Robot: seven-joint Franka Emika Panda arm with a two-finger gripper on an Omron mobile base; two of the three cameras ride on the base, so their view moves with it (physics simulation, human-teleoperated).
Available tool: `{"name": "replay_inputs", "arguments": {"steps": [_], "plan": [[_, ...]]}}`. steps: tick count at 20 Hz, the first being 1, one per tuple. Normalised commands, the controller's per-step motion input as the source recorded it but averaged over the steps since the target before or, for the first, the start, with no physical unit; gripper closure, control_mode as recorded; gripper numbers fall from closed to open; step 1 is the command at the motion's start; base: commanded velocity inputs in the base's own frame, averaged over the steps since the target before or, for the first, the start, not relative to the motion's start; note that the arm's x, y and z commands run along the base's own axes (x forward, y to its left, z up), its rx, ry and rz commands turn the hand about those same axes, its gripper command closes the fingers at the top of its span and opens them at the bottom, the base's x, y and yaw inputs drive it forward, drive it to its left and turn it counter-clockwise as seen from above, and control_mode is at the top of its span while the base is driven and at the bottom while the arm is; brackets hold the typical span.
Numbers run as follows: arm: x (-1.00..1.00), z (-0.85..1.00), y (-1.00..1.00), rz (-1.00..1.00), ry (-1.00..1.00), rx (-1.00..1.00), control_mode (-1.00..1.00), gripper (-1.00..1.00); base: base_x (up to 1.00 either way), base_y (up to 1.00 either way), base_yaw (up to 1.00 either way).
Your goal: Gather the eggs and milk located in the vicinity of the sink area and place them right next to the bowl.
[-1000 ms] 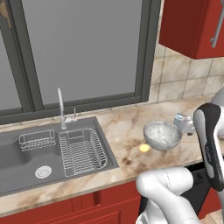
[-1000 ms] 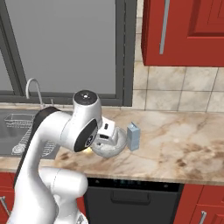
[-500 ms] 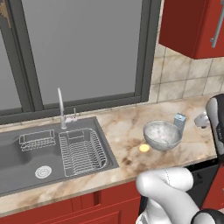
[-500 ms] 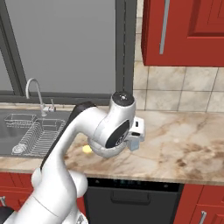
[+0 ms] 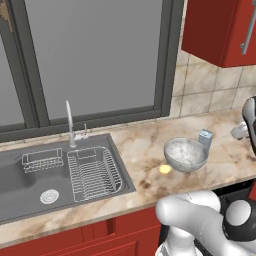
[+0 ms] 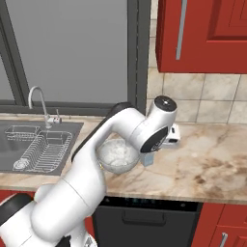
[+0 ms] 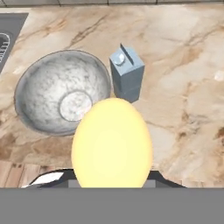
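In the hand view a glowing yellow egg (image 7: 112, 144) sits close up between the fingers, with my gripper (image 6: 171, 137) shut on it. It hangs above the counter, right of the speckled grey-white bowl (image 5: 186, 154) and the small blue-grey milk (image 5: 205, 137) carton. The milk (image 7: 127, 74) stands upright, touching or nearly touching the bowl (image 7: 61, 89) rim. A second egg (image 5: 165, 169) lies on the counter just left of the bowl. In the left base view the hand (image 5: 239, 131) is at the far right edge.
The dark sink (image 5: 30, 180) with wire racks and a chrome faucet (image 5: 69, 122) lies at the left of the marble counter. Red cabinets hang above on the right; a tiled wall and window stand behind. Bare counter stretches right of the milk (image 6: 212, 164).
The arm has swung rightward, carrying the egg from over the bowl to beyond the milk. Bowl, milk and the egg on the counter stayed put.
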Motion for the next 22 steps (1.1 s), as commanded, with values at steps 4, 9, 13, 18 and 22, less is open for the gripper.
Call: {"name": "replay_inputs", "arguments": {"steps": [4,9,13,18,22], "plan": [[0.09,-0.03,0.00,0.30,-0.01,-0.01,-1.00,1.00,0.00,0.00,0.00],[0.00,-0.03,0.20,0.39,-0.01,-0.02,-1.00,1.00,0.00,0.00,0.00],[0.00,-0.04,0.22,0.33,0.00,-0.02,-1.00,1.00,0.00,0.00,0.00],[0.00,-0.46,0.29,0.19,0.00,-0.18,-1.00,1.00,0.00,0.00,0.00],[-0.04,-0.59,0.28,0.03,0.00,-0.20,-1.00,1.00,0.00,0.00,0.00]]}}
